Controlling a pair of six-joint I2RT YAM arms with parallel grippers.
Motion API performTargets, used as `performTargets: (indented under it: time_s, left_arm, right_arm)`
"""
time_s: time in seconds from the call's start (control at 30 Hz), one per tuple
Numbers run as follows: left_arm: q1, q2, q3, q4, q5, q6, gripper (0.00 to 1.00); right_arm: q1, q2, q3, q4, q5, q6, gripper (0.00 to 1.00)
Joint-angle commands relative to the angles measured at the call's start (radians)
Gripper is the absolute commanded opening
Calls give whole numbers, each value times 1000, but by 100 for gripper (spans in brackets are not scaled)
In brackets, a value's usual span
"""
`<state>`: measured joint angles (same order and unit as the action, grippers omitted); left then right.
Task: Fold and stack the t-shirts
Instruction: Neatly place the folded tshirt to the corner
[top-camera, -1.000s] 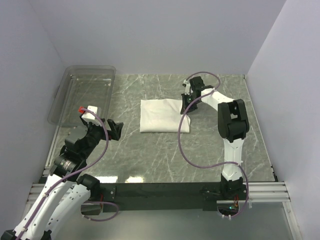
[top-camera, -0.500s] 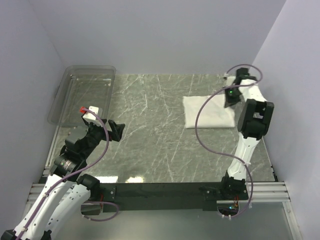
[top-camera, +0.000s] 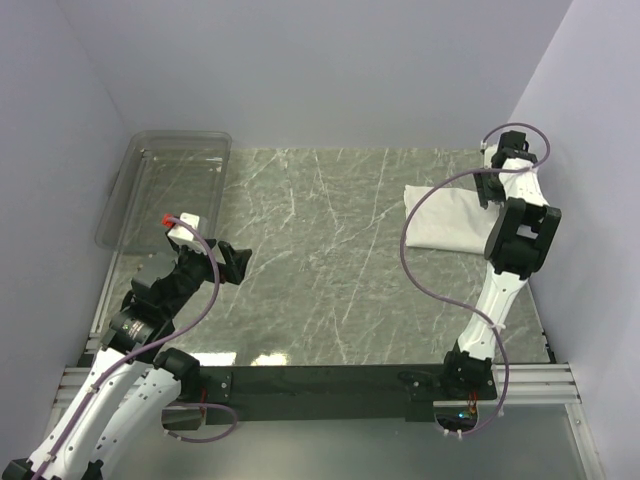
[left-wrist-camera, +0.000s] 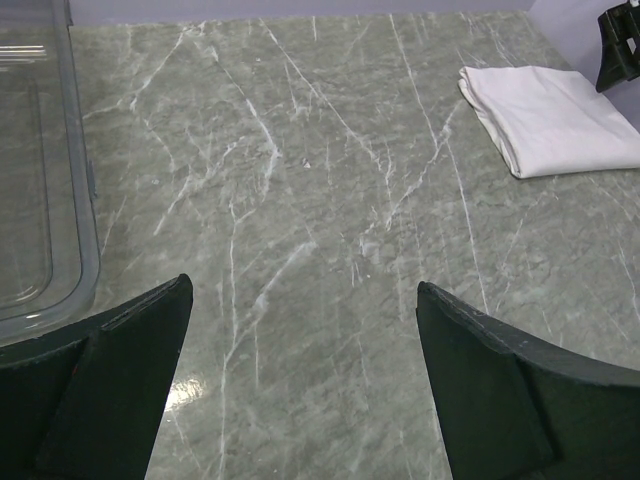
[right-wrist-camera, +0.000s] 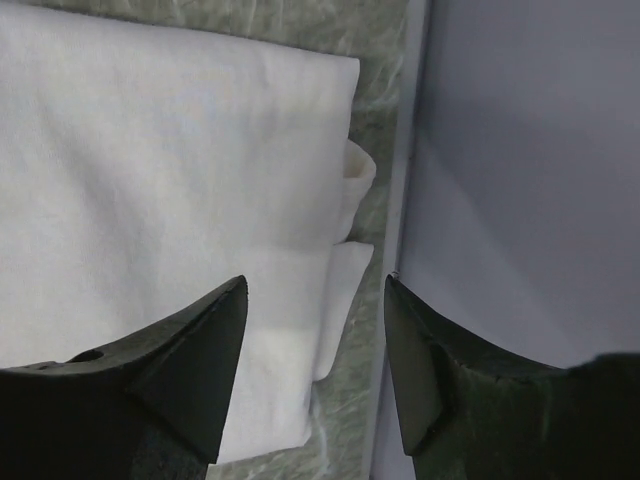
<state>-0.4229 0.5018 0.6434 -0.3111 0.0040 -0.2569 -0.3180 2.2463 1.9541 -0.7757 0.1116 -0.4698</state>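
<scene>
Right end effector (fingers apart, empty) hangs over the folded white t-shirt.

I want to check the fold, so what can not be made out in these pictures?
- Folded white cotton t-shirt: any print, hidden by folds in all views.
- Its right edge, top view: covered by the right arm.
- Clear plastic bin, left wrist view: cut off by the frame.

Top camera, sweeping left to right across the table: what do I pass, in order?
Clear rectangular plastic bin → left arm's black two-finger hand, open → folded white cotton t-shirt → right arm's black two-finger hand, open at the shirt's right edge.
</scene>
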Motion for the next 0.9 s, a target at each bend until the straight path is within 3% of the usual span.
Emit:
performTargets:
  time_s: [0.0, 0.1, 0.2, 0.27, 0.33, 0.43, 0.57, 0.6, 0.7, 0.8, 0.87]
  left_arm:
    - [1, 0, -1, 50, 14, -8, 99]
    - [1, 4, -2, 61, 11, -15, 100]
    - [1, 14, -5, 81, 1, -59, 99]
    - [1, 23, -4, 86, -48, -109, 99]
    - [3, 50, 7, 75, -99, -139, 99]
    - [1, 99, 47, 8, -174, -174, 99]
    - [6, 121, 73, -49, -292, -180, 99]
    - [9, 110, 75, -55, -315, -182, 99]
    - [15, 69, 67, -69, -369, -180, 99]
    - [15, 28, 46, -72, -360, -171, 99]
    - [15, 15, 44, -74, -343, -160, 99]
  right_arm:
    - [13, -114, -35, 96, 50, 0, 64]
    - [31, -177, -86, 60, -54, -24, 65]
    - [71, -269, -173, -37, -324, -117, 65]
    - [98, -360, -271, -86, -494, -168, 65]
    - [155, -494, -425, -48, -561, -179, 65]
    - [240, -720, -654, 118, -570, -114, 67]
    - [247, -979, -825, 292, -489, 52, 73]
    - [241, -1020, -852, 312, -428, 91, 81]
    - [128, -1158, -888, 332, -469, 213, 100]
    - [-38, -1261, -917, 311, -565, 307, 100]
    - [-99, -1350, -952, 341, -512, 356, 100]
